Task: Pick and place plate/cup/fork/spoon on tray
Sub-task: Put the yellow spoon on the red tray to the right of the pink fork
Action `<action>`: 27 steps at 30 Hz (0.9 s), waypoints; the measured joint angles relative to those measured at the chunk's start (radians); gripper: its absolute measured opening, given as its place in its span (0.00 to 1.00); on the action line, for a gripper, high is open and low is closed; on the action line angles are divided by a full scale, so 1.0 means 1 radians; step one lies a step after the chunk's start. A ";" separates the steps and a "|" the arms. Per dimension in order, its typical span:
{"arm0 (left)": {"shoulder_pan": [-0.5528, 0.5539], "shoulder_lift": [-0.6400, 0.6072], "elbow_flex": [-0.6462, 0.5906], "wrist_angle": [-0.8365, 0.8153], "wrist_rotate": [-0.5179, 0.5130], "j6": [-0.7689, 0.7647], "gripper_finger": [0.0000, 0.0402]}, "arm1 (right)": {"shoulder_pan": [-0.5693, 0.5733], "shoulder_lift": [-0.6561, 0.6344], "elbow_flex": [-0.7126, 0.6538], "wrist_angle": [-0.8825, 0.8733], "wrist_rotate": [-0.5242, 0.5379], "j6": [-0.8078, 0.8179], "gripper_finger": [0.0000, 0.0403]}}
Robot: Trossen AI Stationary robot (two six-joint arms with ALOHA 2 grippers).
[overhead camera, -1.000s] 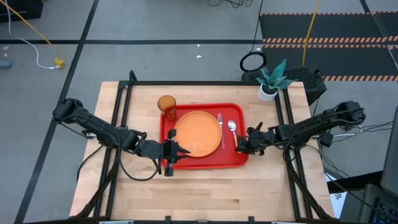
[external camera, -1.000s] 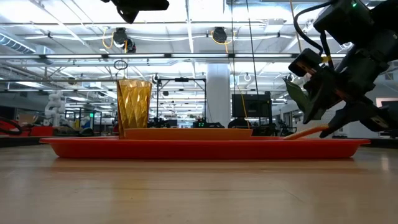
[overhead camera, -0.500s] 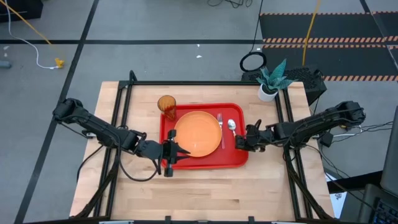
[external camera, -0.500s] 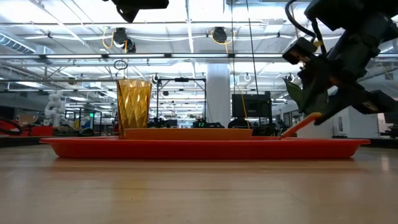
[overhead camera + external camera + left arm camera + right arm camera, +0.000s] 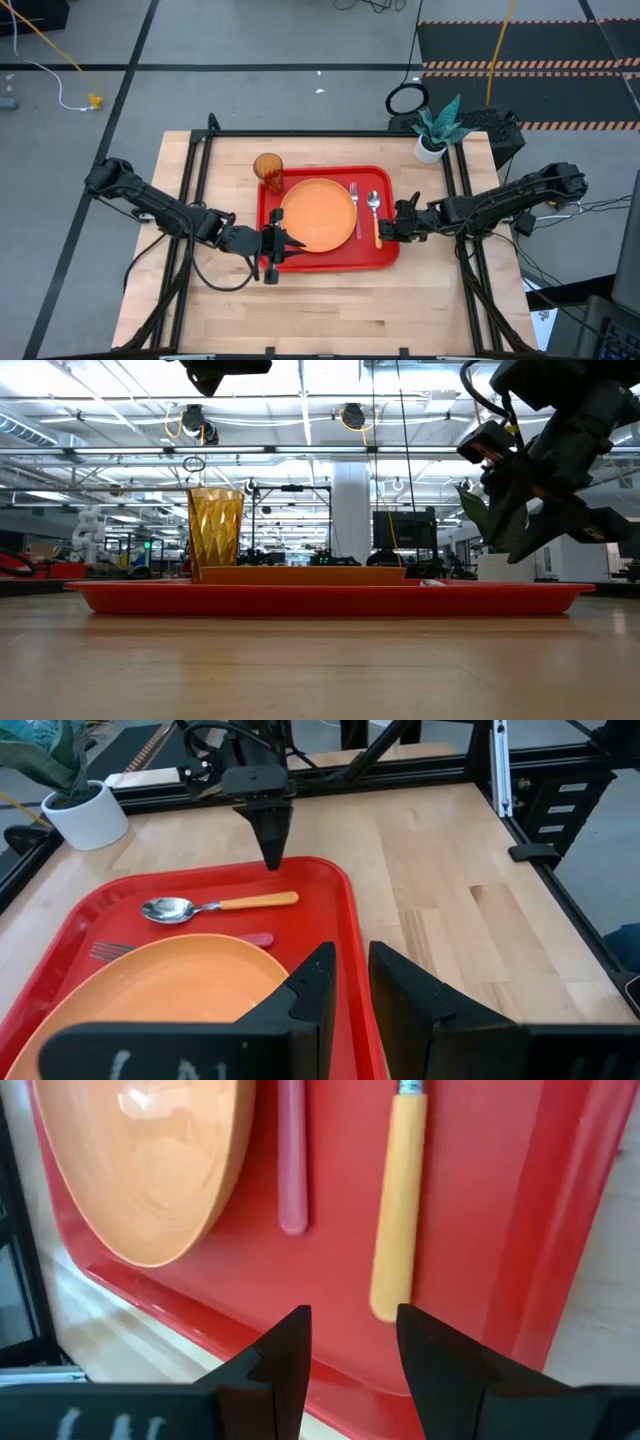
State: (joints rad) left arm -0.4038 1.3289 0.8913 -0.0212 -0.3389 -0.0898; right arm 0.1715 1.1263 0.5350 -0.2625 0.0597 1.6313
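Round orange plastic plate (image 5: 318,214), amber tumbler cup (image 5: 268,168), pink-handled fork (image 5: 355,208), orange-handled spoon (image 5: 375,214) all on red rectangular tray (image 5: 330,259) — looks finished. Right gripper (image 5: 389,229) slightly parted, empty — left gripper (image 5: 282,246) likewise.

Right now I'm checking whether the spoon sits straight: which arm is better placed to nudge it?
Right. The right gripper hovers open beside the spoon; the left gripper is across the plate.

A small potted plant (image 5: 437,127) in a white pot at a wooden table's (image 5: 320,305) far right corner.
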 joint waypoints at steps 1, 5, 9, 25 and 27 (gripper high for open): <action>0.000 0.000 0.000 0.000 0.000 0.000 0.17 | 0.000 0.000 0.000 0.003 0.001 -0.009 0.35; 0.000 0.000 0.000 0.002 0.000 0.000 0.17 | 0.000 0.000 0.000 0.033 0.020 -0.085 0.35; 0.000 0.000 0.000 0.004 0.000 0.004 0.17 | 0.015 0.000 0.000 0.055 0.019 -0.213 0.35; 0.000 0.000 0.000 -0.013 -0.003 -0.010 0.17 | 0.071 0.032 -0.007 0.034 0.129 -0.967 0.01; 0.000 0.000 0.000 -0.013 -0.003 -0.015 0.17 | 0.064 0.056 -0.007 0.032 0.150 -1.064 0.02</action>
State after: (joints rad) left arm -0.4038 1.3289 0.8913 -0.0340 -0.3417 -0.1047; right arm 0.2356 1.1818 0.5282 -0.2303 0.2095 0.5676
